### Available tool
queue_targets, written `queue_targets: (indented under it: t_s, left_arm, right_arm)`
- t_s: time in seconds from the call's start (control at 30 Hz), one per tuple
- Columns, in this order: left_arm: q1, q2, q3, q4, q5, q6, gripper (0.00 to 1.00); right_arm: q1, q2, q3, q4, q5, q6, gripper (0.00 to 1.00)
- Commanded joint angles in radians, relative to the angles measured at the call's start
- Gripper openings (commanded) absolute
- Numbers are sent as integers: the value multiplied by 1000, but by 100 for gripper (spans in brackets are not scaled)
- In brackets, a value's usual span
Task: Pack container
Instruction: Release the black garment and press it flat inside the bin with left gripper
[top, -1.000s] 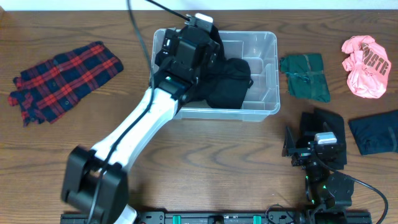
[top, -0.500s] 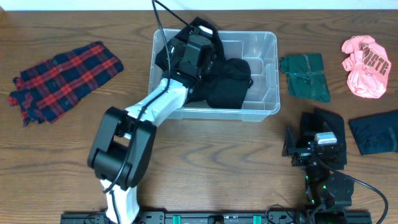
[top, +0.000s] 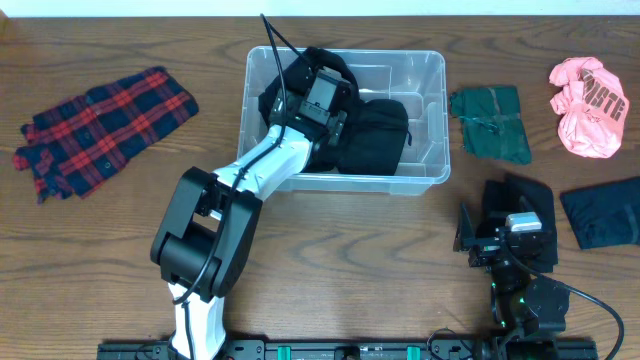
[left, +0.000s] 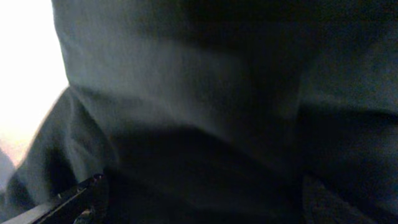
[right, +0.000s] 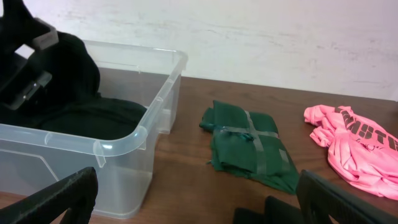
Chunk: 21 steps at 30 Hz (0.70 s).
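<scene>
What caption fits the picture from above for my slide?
Left arm reaches into the clear container of black clothes, while a plaid shirt, green cloth and pink shirt wait on the table.

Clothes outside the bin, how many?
5: plaid cloth far left, green cloth beside the bin, pink shirt far right, dark blue cloth below it. The fifth, a black cloth, is under the right arm.

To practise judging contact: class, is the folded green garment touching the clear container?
Apart. The right wrist view shows a strip of bare wooden table between the green garment and the container wall.
</scene>
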Motion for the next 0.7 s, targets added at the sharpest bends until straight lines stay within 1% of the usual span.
queue_targets:
  t_s: [0.0, 0.17, 0.3, 0.43, 0.57, 0.67]
  left_arm:
    - [-24, 23, -14, -76, 22, -92, 98]
    - [-40, 22, -13, -121, 81, -116, 98]
    - [-39, 4, 0, -161, 103, -201, 98]
    - [-39, -26, 47, -236, 227, -225, 98]
    - [-39, -64, 109, -329, 334, -287, 98]
    - [-39, -81, 145, -377, 425, -290, 98]
  right_arm:
    - [-6, -6, -5, 0, -8, -16, 99]
    - [-6, -6, -5, 0, -8, -16, 99]
    - [-6, -6, -5, 0, -8, -16, 99]
    - [-6, -6, -5, 0, -8, -16, 99]
    - [-6, -6, -5, 0, -8, -16, 99]
    - [-6, -6, -5, 0, -8, -16, 99]
